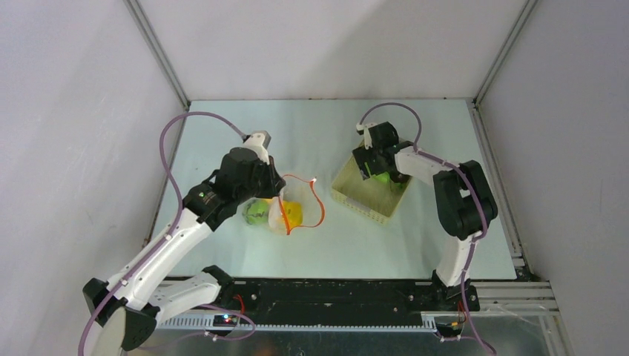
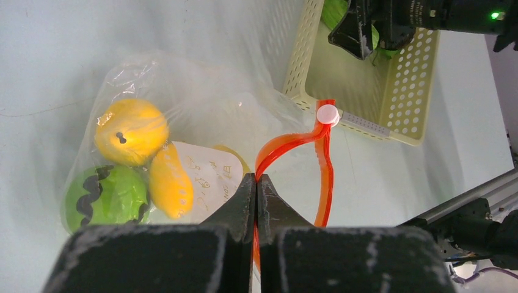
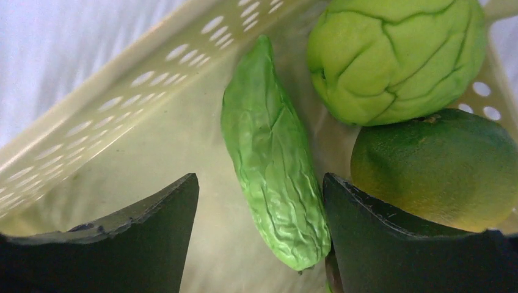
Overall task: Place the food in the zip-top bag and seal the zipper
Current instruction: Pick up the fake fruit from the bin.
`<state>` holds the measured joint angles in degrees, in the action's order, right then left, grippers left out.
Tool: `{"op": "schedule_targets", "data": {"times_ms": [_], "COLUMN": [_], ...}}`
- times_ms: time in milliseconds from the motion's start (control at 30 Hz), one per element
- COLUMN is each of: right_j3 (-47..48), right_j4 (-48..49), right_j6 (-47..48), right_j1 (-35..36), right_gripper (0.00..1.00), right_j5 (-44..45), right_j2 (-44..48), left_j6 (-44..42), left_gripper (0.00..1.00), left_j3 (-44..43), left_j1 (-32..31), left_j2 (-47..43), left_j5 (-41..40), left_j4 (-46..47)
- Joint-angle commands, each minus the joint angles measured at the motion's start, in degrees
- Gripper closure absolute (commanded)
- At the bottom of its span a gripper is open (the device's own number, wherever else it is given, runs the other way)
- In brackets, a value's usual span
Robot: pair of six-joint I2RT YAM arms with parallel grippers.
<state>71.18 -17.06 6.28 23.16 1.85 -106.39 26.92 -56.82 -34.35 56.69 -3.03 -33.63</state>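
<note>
The clear zip-top bag (image 2: 201, 110) lies on the table with a round yellow fruit (image 2: 131, 131), a long orange piece (image 2: 171, 180) and a green piece (image 2: 107, 195) inside. My left gripper (image 2: 256, 178) is shut on its red-orange zipper strip (image 2: 324, 165), which loops open, with a white slider (image 2: 328, 114) at its far end. My right gripper (image 3: 261, 183) is open inside the pale yellow basket (image 1: 369, 194), straddling a long wrinkled green vegetable (image 3: 272, 159) that touches its right finger. A round pale green fruit (image 3: 394, 55) and a dark green one (image 3: 437, 168) lie beside it.
The basket (image 2: 397, 91) stands just right of the bag's mouth. White walls enclose the table on three sides. A metal rail (image 1: 356, 297) with the arm bases runs along the near edge.
</note>
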Motion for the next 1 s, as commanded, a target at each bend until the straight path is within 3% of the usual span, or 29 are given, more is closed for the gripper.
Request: {"op": "schedule_targets", "data": {"times_ms": [0,200,267,367,433,700,967], "right_j3": [4.3,5.8,6.6,7.0,7.0,6.4,-2.3], "right_j4": [-2.7,-6.1,-7.9,-9.5,-9.9,-11.9,-10.5], "right_j6": [0.1,-1.7,-1.6,-2.0,-2.3,-5.4,-11.5], "right_j1": [0.1,0.0,0.0,0.0,0.0,0.6,1.7], "right_gripper": [0.23,0.31,0.38,0.60,0.70,0.78,0.81], "right_j5": [2.0,1.5,2.4,3.3,2.8,2.2,-0.1], "right_j2": [-2.7,-4.5,-5.5,-5.9,-5.2,4.6,20.2], "left_j6": [-0.6,-0.7,-0.7,-0.6,-0.6,-0.5,-0.6], "left_gripper": [1.00,1.00,1.00,1.00,1.00,1.00,1.00], "left_j3": [-1.1,-1.1,-1.1,-1.0,-1.0,-0.9,-0.6], "left_j1": [-0.3,-0.2,-0.3,-0.3,-0.2,-0.2,-0.3], "left_j2": [-0.2,-0.9,-1.1,-1.4,-1.5,-2.2,-3.0], "left_j5": [-0.4,-0.4,-0.5,-0.1,-0.2,-0.2,0.2], "left_j4": [0.3,0.4,0.4,0.7,0.7,0.7,1.2]}}
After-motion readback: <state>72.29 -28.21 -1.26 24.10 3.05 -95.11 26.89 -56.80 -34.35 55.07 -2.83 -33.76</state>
